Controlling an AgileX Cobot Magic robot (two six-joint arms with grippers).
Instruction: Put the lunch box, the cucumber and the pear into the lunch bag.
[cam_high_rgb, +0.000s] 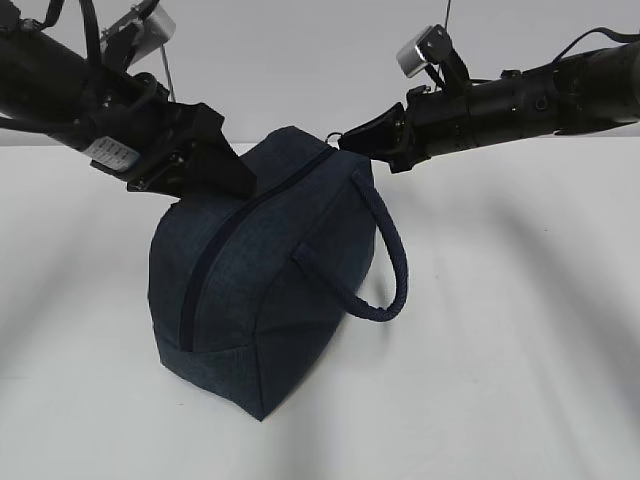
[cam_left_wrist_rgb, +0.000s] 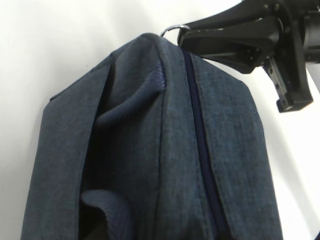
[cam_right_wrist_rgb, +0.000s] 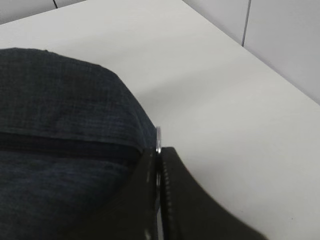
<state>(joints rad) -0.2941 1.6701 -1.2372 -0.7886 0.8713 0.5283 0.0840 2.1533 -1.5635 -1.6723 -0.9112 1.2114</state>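
A small white label (cam_high_rgb: 113, 153) sits on the left arm near its end effector. Its print is too small to read. No other text, brand or number shows anywhere.

The lunch bag (cam_high_rgb: 265, 290) stands on the table (cam_high_rgb: 520, 330) near its middle, one lower corner turned toward the exterior camera. Its zipper (cam_high_rgb: 215, 262) runs from low on the front left up and back to the top right end, where the ring pull (cam_high_rgb: 334, 137) sits. The strap handle (cam_high_rgb: 388, 262) hangs off the bag's right side. The left gripper (cam_high_rgb: 215, 165) hovers part open just over the bag's upper left, and the right gripper (cam_high_rgb: 365, 135) meets the ring pull (jaws pressed together around it) at the far end.
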